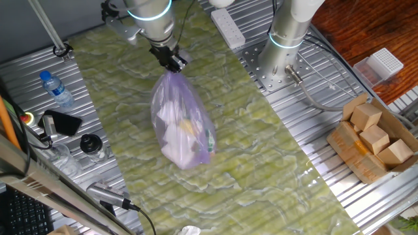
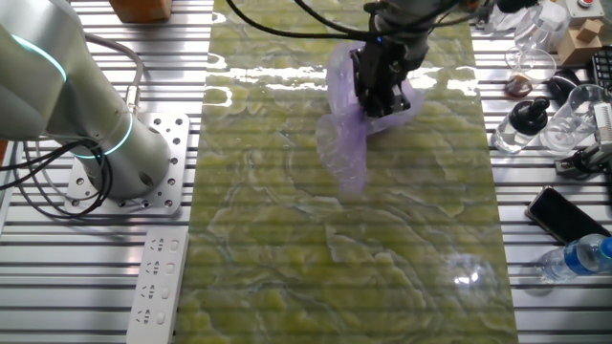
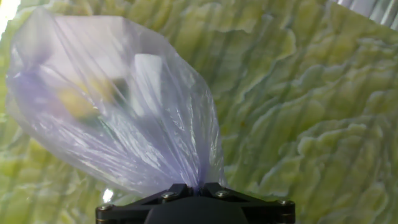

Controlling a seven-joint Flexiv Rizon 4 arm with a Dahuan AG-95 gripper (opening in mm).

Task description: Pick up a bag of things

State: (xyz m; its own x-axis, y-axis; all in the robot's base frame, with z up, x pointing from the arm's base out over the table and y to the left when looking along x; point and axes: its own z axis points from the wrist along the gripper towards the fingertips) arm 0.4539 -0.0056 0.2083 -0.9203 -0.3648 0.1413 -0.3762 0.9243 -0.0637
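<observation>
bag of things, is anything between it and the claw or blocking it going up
Nothing visible does. The claw is already shut on the bunched top of the bag of things, with no gap between them, and nothing shows above the bag except the arm itself.

table (image 1: 307,196): ribbed metal slats, silver
mat (image 1: 261,170): green-yellow marbled sheet, runs down table's middle, glossy w/ glare
arm base (image 1: 287,46): bolted to slats just beside mat
power strip (image 1: 227,26): white, at mat's edge
cardboard box (image 1: 372,140): brown, wooden blocks inside, on slats well apart from mat
water bottle (image 1: 55,88): on slats, opp. side
phone (image 2: 564,215): black, flat, near bottle
glass jars (image 2: 535,115): approx. 3, clear, grouped near phone
</observation>
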